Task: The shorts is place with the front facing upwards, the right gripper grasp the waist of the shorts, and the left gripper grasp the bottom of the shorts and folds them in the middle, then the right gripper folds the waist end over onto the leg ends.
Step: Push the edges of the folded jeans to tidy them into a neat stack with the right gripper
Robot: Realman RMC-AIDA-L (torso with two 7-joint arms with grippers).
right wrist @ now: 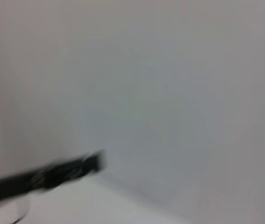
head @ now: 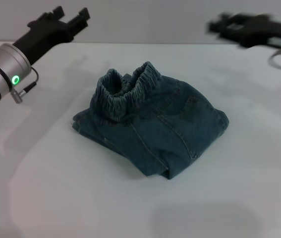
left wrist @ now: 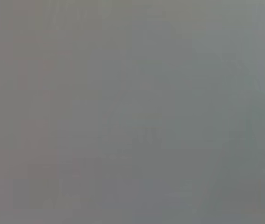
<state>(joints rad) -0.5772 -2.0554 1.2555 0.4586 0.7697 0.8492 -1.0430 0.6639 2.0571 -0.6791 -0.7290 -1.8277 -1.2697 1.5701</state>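
The shorts (head: 152, 124) lay folded in a bundle at the middle of the table (head: 239, 198), waistband on top. The left gripper (head: 71, 17) hovered far-left, fingers spread, empty. The right gripper (head: 219, 25) hovered far-right, part open.

Head view: camera sits high, looking forward and down over the white worktop (head: 130, 208) at moderate range. The folded shorts (head: 152, 126) lie at frame centre. The left gripper (head: 71, 19) enters at upper left, the right gripper (head: 224, 25) at upper right, both raised above the far edge of the worktop.

Left wrist view: camera faces a uniform grey surface; no object or edge can be made out, and its range cannot be told.

Right wrist view: camera faces a pale wall, with a strip of worktop (right wrist: 95, 205) at the lower edge. A blurred black gripper shape (right wrist: 48, 176) lies at lower left; which arm it belongs to cannot be told. The worktop and the wall are shared with the head view.
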